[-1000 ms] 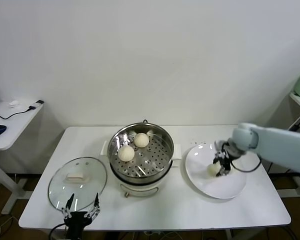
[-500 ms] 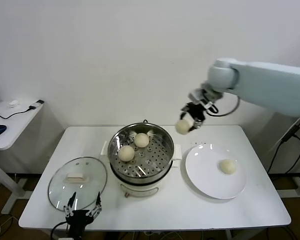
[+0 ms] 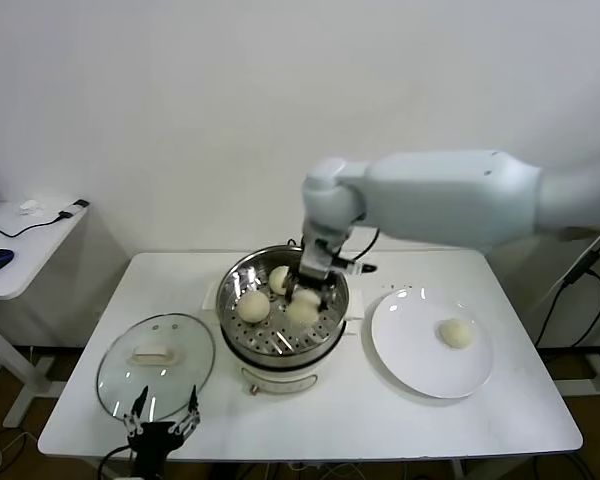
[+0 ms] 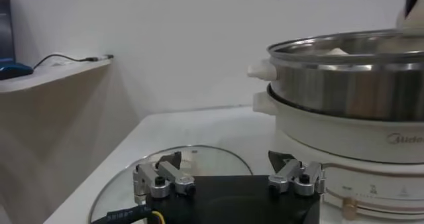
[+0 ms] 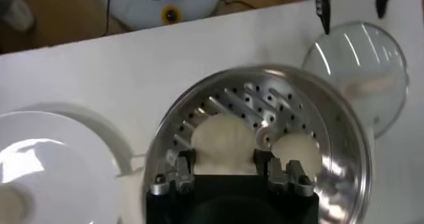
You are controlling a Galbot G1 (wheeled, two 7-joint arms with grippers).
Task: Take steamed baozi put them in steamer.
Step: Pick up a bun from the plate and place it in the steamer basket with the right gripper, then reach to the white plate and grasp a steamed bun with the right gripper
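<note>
The steamer (image 3: 332,330) stands mid-table on its white base. Two baozi lie in its basket, one (image 3: 251,305) at the left and one (image 3: 278,279) at the back. My right gripper (image 3: 308,296) reaches down into the steamer and is shut on a third baozi (image 3: 302,311) low over the basket. In the right wrist view this baozi (image 5: 224,139) sits between the fingers (image 5: 185,167), with another baozi (image 5: 297,154) beside it. A fourth baozi (image 3: 455,333) lies on the white plate (image 3: 410,362). My left gripper (image 3: 163,411) is parked open at the table's front edge.
The glass lid (image 3: 130,378) with a white handle lies flat left of the steamer, just beyond my left gripper (image 4: 228,162). The steamer's side (image 4: 344,96) shows at the right of the left wrist view. A side desk (image 3: 20,260) stands far left.
My right arm lifted a baozi off the plate, carried it left over the table and lowered it into the steamer. One baozi stays on the plate. The left arm has not moved.
</note>
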